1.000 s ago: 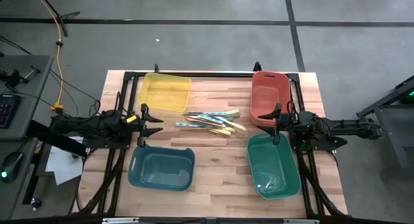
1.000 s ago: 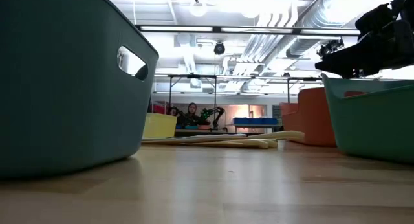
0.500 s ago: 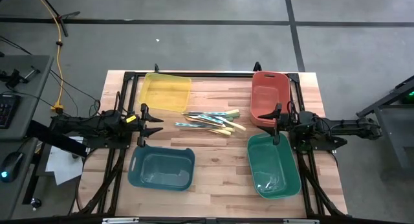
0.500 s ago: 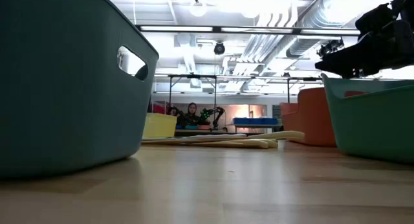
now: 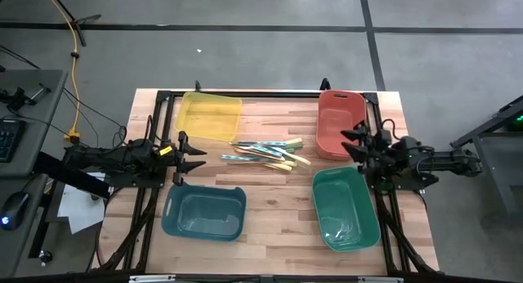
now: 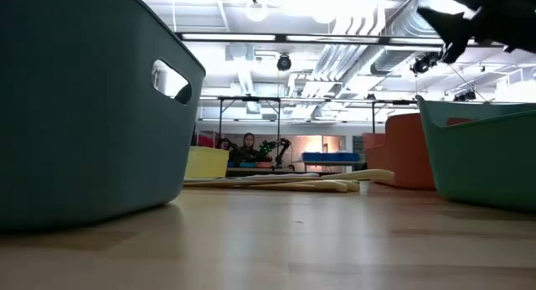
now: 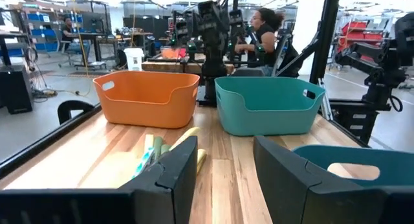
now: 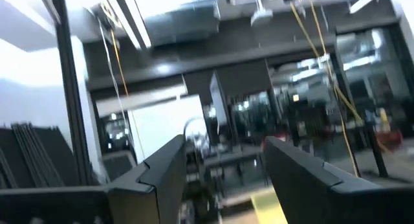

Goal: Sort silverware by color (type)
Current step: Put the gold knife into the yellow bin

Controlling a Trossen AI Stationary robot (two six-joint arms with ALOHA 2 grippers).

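Observation:
The silverware (image 5: 263, 152) lies in a loose pile on the wooden table's middle, cream, gold and teal-tinted pieces crossing each other; it also shows in the low view (image 6: 285, 183) and the left wrist view (image 7: 155, 149). My left gripper (image 5: 196, 159) is at the table's left side, level and open, pointing toward the pile from a short way off; its fingers (image 7: 174, 179) have nothing between them. My right gripper (image 5: 350, 142) hangs at the right side, between the red and green bins, tipped upward and open (image 8: 220, 166), facing the ceiling.
Four bins stand around the pile: yellow (image 5: 210, 115) far left, red (image 5: 339, 123) far right, blue-teal (image 5: 204, 212) near left, green (image 5: 345, 208) near right. A black frame (image 5: 245, 94) runs along the table's edges. People sit in the room beyond.
My right gripper has tipped upward and risen a little above the green bin's far end, staying open. The silverware has not moved.

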